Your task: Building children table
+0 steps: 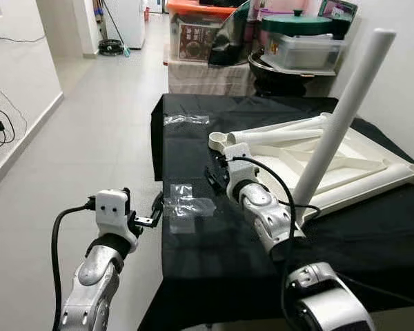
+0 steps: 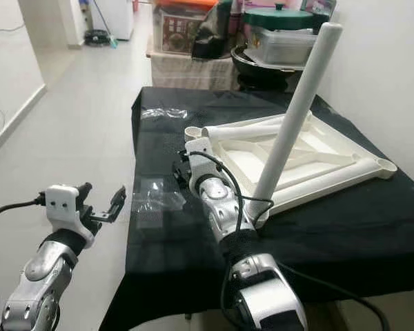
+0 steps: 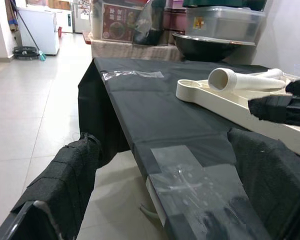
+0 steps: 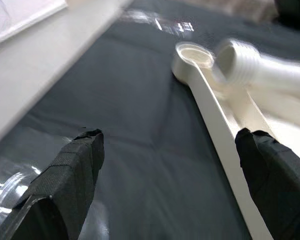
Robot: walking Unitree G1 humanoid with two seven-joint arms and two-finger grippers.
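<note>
A cream children's table top [image 1: 362,181] lies upside down on a black-clothed table [image 1: 221,255]. One white leg [image 1: 339,118] stands upright in its near corner. A loose white leg [image 1: 283,136] with a threaded end [image 4: 240,60] lies across the frame, beside an empty corner socket [image 1: 217,141]. My right gripper [image 4: 172,145] is open, low over the cloth just short of that socket, with the frame's edge running between its fingers. At the table's left edge my left gripper [image 3: 165,165] hangs open beside crossed strips of clear tape.
Another strip of clear tape lies at the table's far left. Behind the table stand boxes, a green-lidded pot [image 1: 297,26] and a plastic tub [image 1: 307,49]. A white wall runs along the right. Tiled floor [image 1: 90,131] stretches to the left.
</note>
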